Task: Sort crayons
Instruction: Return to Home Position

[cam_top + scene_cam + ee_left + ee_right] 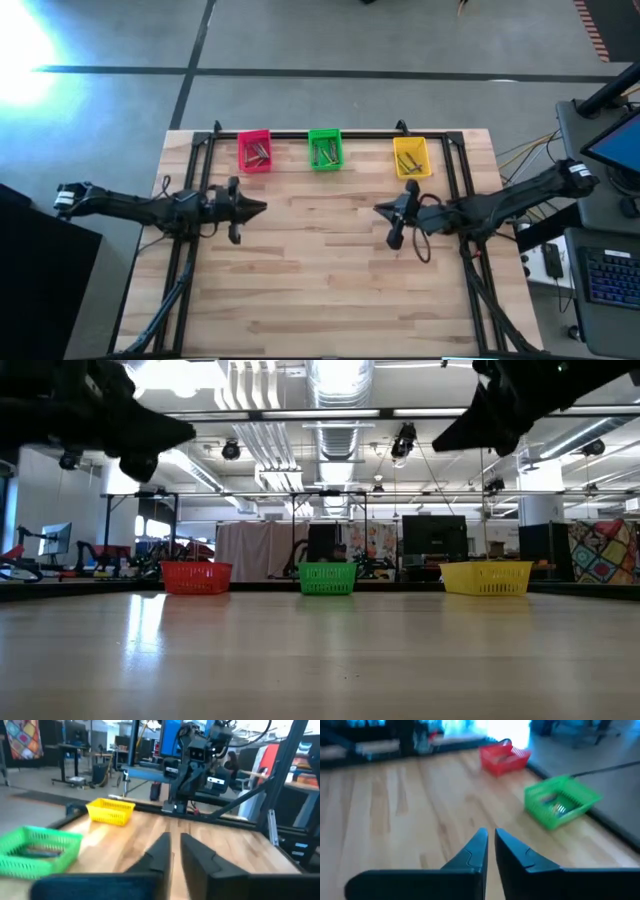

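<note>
Dark, wedge-shaped fingers of the left gripper are drawn almost together, with only a narrow slit between them and nothing held. The right gripper is closed in the same way and is also empty. From above, both grippers hang over the pale wooden plank table, the left gripper at mid-left and the right gripper at mid-right, tips facing each other and well apart.

Along the far edge stand a pink plastic mesh bin, a green plastic mesh bin and a yellow plastic mesh bin. The crayons, thin dull-coloured sticks, lie in small heaps inside all three bins. None can be made out on the bare boards.

Handling, as a judgement: each stick is probably very light, stiff, waxy-smooth and liable to snap or roll. It is best pinched at mid-length, across its narrow width, with modest force. Sticks lying heaped against a mesh wall would be awkward to single out.
</note>
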